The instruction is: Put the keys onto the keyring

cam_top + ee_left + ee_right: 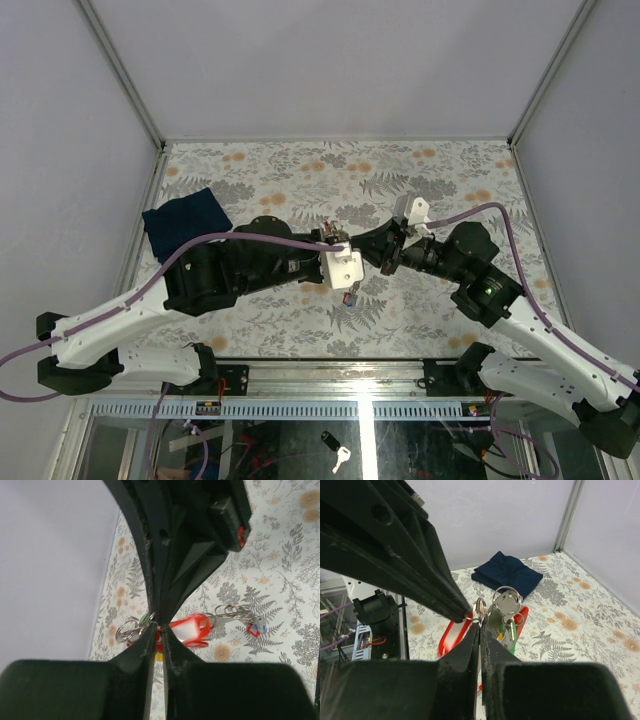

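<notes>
Two robot arms reach in from the near edge of a fern-patterned table (440, 180). They meet tip to tip above it, to the right of a dark blue cloth (507, 572) and slightly nearer than it. The left gripper (157, 630) is clenched on the keyring (192, 628), its fingers pinching the red strap beside the pale fob. The right gripper (480, 627), pointing toward the cloth, is clenched too, with the keyring's thin metal ring (481, 607) standing up from between its fingertips. The keys (507, 602) hang in a bunch just beside that ring, on the side toward the cloth, with green, blue and yellow tags showing among them. Farthest back, the cloth lies crumpled at the table's left edge.
</notes>
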